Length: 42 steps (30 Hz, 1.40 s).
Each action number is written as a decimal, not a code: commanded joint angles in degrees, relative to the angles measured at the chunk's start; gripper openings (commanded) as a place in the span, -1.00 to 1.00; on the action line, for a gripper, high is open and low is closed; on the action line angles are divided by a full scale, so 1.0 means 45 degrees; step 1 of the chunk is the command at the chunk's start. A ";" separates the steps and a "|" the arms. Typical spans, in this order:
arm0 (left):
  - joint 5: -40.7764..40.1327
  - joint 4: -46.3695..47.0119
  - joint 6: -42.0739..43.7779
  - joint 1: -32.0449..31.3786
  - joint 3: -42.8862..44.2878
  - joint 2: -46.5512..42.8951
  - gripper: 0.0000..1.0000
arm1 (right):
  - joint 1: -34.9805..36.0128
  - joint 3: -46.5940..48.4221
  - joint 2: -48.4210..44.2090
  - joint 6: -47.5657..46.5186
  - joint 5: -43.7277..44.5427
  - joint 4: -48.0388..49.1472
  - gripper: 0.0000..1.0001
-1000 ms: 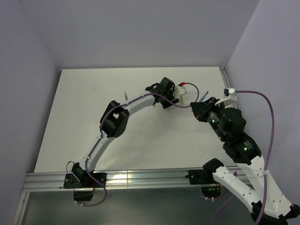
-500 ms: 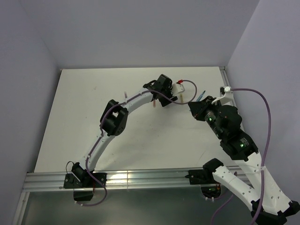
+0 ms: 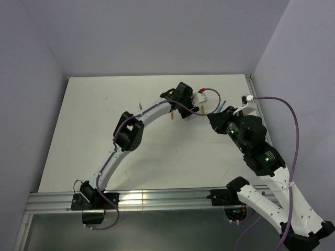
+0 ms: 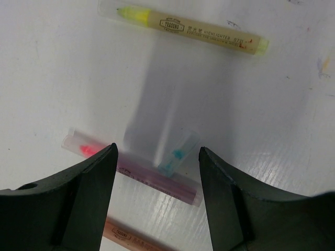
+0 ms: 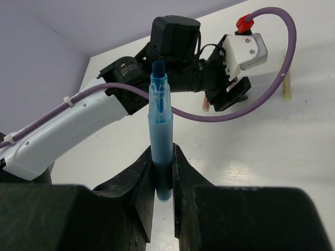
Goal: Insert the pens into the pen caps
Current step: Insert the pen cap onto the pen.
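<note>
My left gripper (image 4: 157, 159) hangs open just above the table, its jaws standing wide on either side of a pale blue pen cap (image 4: 178, 155). The cap lies against a pink-purple pen (image 4: 157, 181) with a pink tip. An orange pen (image 4: 133, 238) lies nearer the wrist, and a yellow pen (image 4: 193, 31) lies beyond. My right gripper (image 5: 163, 175) is shut on a blue pen (image 5: 159, 130), which stands upright with its tip pointing up. From above, the left gripper (image 3: 184, 101) and right gripper (image 3: 217, 118) are close together just right of the table's middle.
The white table (image 3: 94, 130) is walled by purple panels at the back and sides. A pinkish stick (image 3: 171, 115) and a small pale piece (image 3: 140, 106) lie beside the left forearm. Purple cables loop over both wrists. A metal rail (image 3: 157, 198) runs along the near edge.
My right arm has carried the blue pen a little left, toward the left gripper. The left gripper has shifted slightly left, and its jaws have narrowed a touch.
</note>
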 commanded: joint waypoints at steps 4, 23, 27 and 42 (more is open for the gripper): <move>0.0839 -0.0627 0.0046 -0.0062 0.0350 0.0393 0.36 | -0.0067 -0.0131 0.0067 -0.0300 0.0017 0.0767 -1.00; 0.1446 -0.1311 -0.0091 -0.0179 -0.0471 0.0549 -0.34 | -0.0087 -0.0326 -0.0226 -0.0262 -0.0296 0.0768 -1.00; 0.1543 -0.1564 -0.0383 -0.0296 -0.0452 0.0588 -0.59 | -0.0106 -0.0384 -0.0420 -0.0242 -0.0296 0.0729 -1.00; 0.3578 0.7563 -0.9810 -0.0765 -0.9751 -0.5480 -1.00 | -0.0087 -0.0462 -0.1475 -0.0358 -0.0276 0.0299 -1.00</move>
